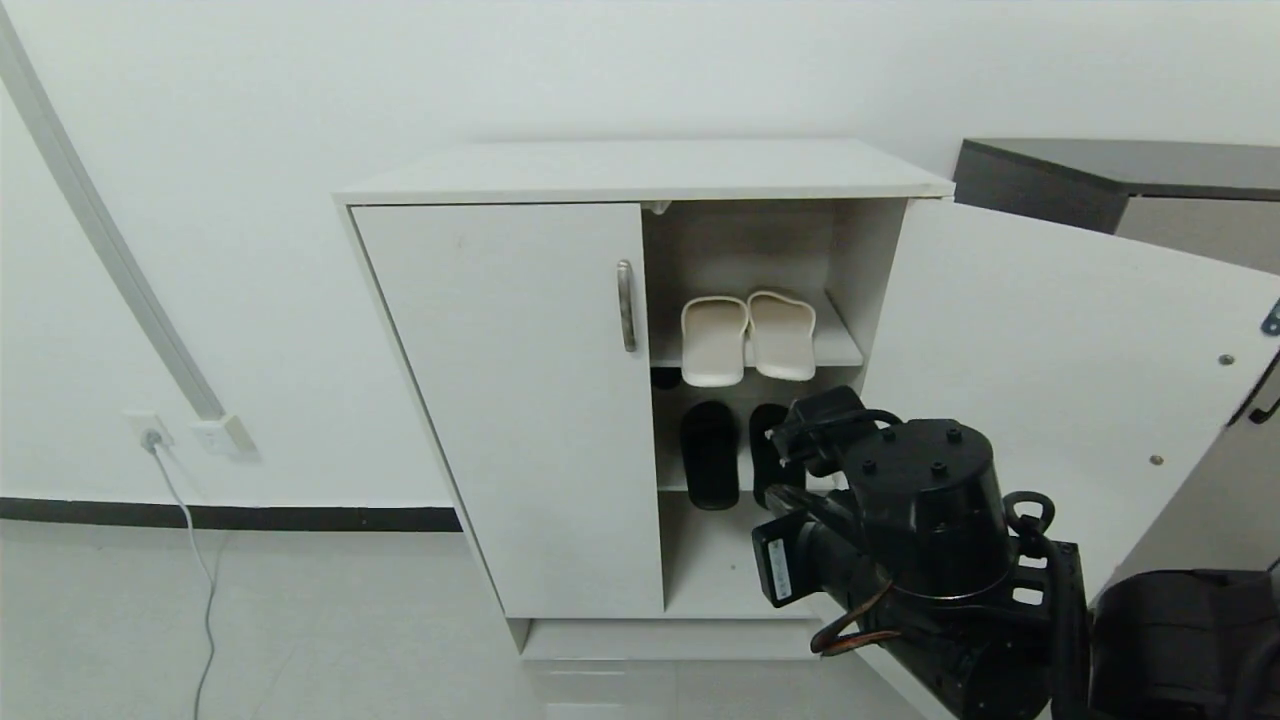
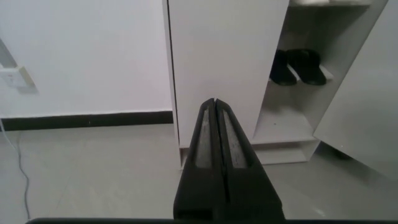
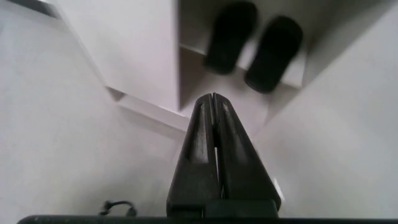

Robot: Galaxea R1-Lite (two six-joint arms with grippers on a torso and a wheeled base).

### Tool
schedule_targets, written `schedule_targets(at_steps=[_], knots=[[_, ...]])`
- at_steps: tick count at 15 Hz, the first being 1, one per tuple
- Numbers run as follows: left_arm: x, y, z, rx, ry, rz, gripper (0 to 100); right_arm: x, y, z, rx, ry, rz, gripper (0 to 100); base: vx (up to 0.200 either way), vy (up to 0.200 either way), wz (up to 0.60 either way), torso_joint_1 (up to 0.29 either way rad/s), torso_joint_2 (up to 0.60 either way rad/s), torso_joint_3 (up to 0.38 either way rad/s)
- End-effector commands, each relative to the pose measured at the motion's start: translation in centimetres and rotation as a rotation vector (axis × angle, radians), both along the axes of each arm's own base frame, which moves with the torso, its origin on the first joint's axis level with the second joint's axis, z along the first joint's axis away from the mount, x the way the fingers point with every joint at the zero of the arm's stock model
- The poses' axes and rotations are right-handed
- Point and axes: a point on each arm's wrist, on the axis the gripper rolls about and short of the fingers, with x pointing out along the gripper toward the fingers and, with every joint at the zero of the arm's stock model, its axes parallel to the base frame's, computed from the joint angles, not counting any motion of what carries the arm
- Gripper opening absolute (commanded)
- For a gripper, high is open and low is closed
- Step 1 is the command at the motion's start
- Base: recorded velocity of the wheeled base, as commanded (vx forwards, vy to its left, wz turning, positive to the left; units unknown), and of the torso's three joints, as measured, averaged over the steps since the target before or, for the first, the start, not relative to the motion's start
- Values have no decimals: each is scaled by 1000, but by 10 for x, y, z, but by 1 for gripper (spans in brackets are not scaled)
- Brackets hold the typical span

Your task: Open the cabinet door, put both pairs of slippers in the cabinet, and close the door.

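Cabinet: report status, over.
Left hand shut, right hand shut, both empty. Cream slide slippers on upper shelf, black slide slippers below. Right white cabinet door open. Right arm before opening.

A grey conduit (image 1: 100, 230) ran diagonally down the white wall (image 1: 250, 100) at the left of the frame, ending at a small junction box (image 1: 225, 435) beside a wall socket (image 1: 148, 432) with a plug in it. From that socket a pale cable (image 1: 210, 590) trailed down across the black skirting strip (image 1: 230, 517) onto the light floor (image 1: 300, 640) at lower left. A dark grey-topped piece of furniture (image 1: 1120, 165) stood against the wall at upper right.
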Motion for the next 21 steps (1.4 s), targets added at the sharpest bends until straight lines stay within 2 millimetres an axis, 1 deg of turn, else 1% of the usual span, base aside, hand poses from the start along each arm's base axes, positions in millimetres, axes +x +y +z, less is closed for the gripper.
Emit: schedule_targets(at_steps=[1, 11, 21], knots=[[0, 0, 0, -1, 1, 0, 0, 0, -1, 0, -2, 1, -2, 0, 0, 0, 0, 22, -500, -369], [0, 0, 0, -1, 3, 0, 0, 0, -1, -3, -10, 7, -4, 0, 0, 0, 0, 138, -468, -332], [0, 0, 0, -1, 3, 0, 0, 0, -2, -2, -7, 5, -4, 0, 0, 0, 0, 203, -515, -316]])
